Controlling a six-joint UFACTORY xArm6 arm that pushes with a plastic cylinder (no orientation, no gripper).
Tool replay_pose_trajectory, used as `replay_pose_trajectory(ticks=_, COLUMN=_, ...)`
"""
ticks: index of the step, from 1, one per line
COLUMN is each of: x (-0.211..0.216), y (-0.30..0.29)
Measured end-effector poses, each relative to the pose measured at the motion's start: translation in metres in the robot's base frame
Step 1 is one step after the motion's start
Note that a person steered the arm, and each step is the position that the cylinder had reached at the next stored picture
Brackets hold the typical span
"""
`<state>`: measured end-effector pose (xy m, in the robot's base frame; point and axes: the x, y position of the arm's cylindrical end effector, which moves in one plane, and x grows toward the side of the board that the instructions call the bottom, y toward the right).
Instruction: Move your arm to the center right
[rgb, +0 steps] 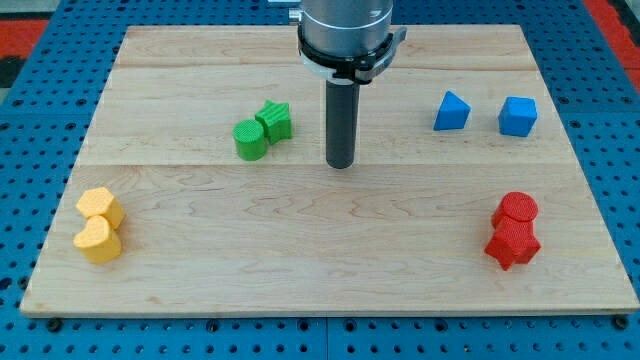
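Wooden board (330, 230) on blue pegboard (40, 60), no writing visible. Two yellow blocks (99, 226) touching, two green blocks (262, 130) touching, my tip (341, 164) near centre holding nothing, blue blocks (485, 114) apart, red blocks (514, 230) touching.

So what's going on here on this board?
A robot arm with a dark rod stands over a wooden board. My tip rests near the board's middle, slightly toward the view's top, touching no block. The two green blocks sit just to its left, the two blue blocks at upper right, the two red blocks at lower right, and the two yellow blocks at lower left. The center right, between blue and red, is where the tip is meant to go; it isn't there yet.
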<state>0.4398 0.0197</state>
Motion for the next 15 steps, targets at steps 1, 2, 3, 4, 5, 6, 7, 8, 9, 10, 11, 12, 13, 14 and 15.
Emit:
replay_pose_trajectory(ticks=1, x=0.0, y=0.007)
replay_pose_trajectory(ticks=2, x=0.002, y=0.026)
replay_pose_trajectory(ticks=3, x=0.003, y=0.048)
replay_pose_trajectory(ticks=4, x=0.003, y=0.068)
replay_pose_trajectory(ticks=5, x=0.016, y=0.066)
replay_pose_trajectory(ticks=6, x=0.016, y=0.063)
replay_pose_trajectory(ticks=7, x=0.016, y=0.065)
replay_pose_trajectory(ticks=8, x=0.006, y=0.077)
replay_pose_trajectory(ticks=9, x=0.006, y=0.09)
replay_pose_trajectory(ticks=10, x=0.006, y=0.106)
replay_pose_trajectory(ticks=11, x=0.006, y=0.123)
replay_pose_trajectory(ticks=12, x=0.006, y=0.133)
replay_pose_trajectory(ticks=13, x=0.006, y=0.146)
replay_pose_trajectory(ticks=14, x=0.006, y=0.149)
replay_pose_trajectory(ticks=15, x=0.009, y=0.158)
